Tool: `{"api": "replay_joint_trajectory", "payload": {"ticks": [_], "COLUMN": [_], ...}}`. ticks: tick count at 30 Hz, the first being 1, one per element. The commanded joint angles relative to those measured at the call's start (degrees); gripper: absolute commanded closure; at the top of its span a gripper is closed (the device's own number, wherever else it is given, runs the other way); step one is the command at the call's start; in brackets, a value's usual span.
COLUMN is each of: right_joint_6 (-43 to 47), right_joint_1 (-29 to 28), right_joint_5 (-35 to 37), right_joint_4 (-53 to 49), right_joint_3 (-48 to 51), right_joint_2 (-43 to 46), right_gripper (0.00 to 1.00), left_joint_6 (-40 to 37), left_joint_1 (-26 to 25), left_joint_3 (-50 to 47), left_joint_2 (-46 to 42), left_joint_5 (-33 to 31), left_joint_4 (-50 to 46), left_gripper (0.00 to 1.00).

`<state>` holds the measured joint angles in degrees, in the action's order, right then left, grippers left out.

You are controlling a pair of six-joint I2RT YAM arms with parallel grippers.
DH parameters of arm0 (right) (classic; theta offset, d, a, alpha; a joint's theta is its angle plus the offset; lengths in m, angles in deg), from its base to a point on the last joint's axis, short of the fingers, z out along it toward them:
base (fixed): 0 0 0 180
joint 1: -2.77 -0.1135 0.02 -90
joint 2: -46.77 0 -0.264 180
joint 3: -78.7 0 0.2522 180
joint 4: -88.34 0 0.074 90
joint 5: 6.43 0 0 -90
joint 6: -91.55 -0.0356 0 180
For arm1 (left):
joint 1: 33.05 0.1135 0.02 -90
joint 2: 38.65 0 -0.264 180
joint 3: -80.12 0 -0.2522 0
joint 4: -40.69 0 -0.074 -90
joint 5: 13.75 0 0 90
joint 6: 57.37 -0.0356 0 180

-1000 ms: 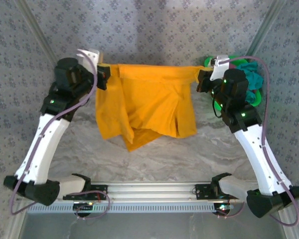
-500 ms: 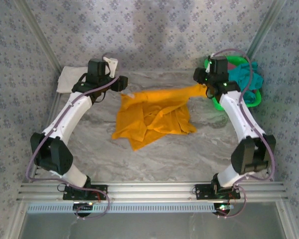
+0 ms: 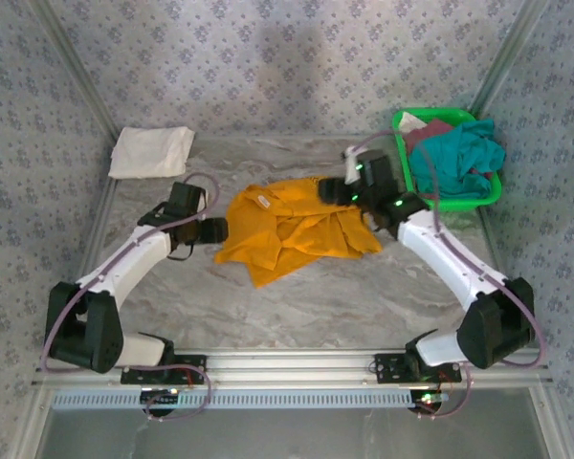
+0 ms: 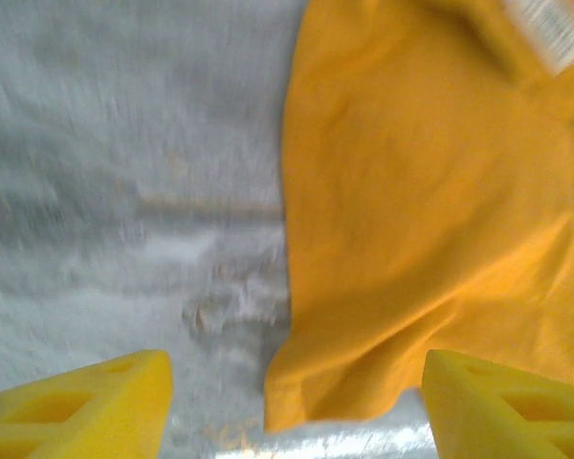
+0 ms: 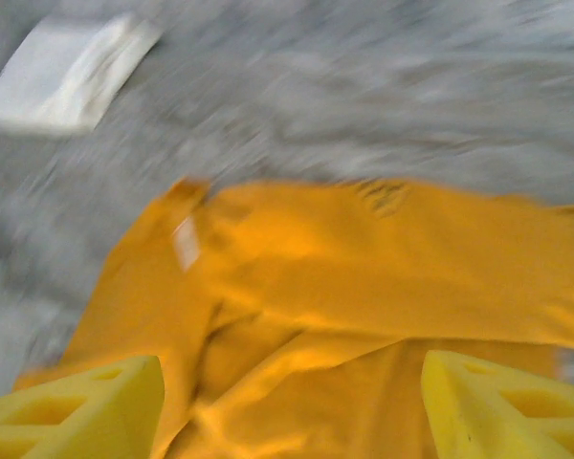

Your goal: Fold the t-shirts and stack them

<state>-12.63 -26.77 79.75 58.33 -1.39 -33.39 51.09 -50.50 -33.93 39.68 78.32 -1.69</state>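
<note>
The mustard-orange t-shirt [image 3: 287, 229] lies crumpled on the middle of the marble table, its white neck label up. My left gripper [image 3: 215, 229] hovers at the shirt's left edge. Its yellow fingers [image 4: 77, 411] stand wide apart, and the shirt [image 4: 430, 191] has a loose corner lying between them, unpinched. My right gripper [image 3: 330, 189] is over the shirt's far right part, open, with the wrinkled cloth [image 5: 364, 287] below its fingers [image 5: 507, 411]. A folded white t-shirt [image 3: 151, 151] lies at the far left. Teal [image 3: 459, 153] and maroon [image 3: 430, 129] t-shirts sit in the basket.
The green plastic basket [image 3: 456, 204] stands at the far right, just behind the right arm. The folded white t-shirt [image 5: 67, 72] shows in the upper left of the right wrist view. Bare marble table [image 3: 344, 296] stretches in front of the orange shirt. Patterned walls close in the sides.
Both grippers opened and let go of the orange shirt, which dropped from being stretched between them into a crumpled heap. Both arms swung lower and inward, close to the shirt.
</note>
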Motion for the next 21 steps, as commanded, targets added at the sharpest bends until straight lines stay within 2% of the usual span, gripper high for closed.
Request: {"api": "replay_joint_trajectory", "payload": {"ticks": [1, 3, 11, 14, 16, 18, 21], "right_joint_6": [5.5, 6.1, 6.8, 8.2, 8.8, 8.6, 9.4], "right_joint_1": [-8.4, -12.7, -22.0, -24.9, -26.1, -26.8, -27.7], "right_joint_5": [-3.5, -4.1, -7.3, -6.1, -4.8, -3.6, -2.2], "right_joint_4": [1.4, 3.0, 4.8, 4.4, 4.0, 3.8, 2.4], "right_joint_3": [4.0, 6.1, 6.9, 5.3, 4.0, 2.7, 0.3], "right_joint_2": [-2.6, -3.9, -12.2, -16.7, -19.4, -22.1, -25.5], "right_gripper": [0.27, 0.28, 0.3, 0.3, 0.3, 0.3, 0.3], "left_joint_6": [2.7, 2.9, 5.2, 6.1, 6.5, 6.8, 7.3], "left_joint_1": [0.2, 0.2, 0.2, 0.4, 0.5, 0.8, 1.5], "left_joint_3": [-1.3, -2.5, -4.8, -5.3, -5.8, -6.0, -6.5], "left_joint_2": [2.9, 5.1, 12.2, 14.2, 14.7, 14.7, 13.3], "left_joint_5": [3.7, 5.2, 9.1, 9.6, 9.1, 7.7, 6.9], "left_joint_4": [1.1, 4.1, 11.6, 12.6, 12.7, 12.2, 12.0], "left_gripper": [0.32, 0.34, 0.5, 0.63, 0.67, 0.79, 0.91]}}
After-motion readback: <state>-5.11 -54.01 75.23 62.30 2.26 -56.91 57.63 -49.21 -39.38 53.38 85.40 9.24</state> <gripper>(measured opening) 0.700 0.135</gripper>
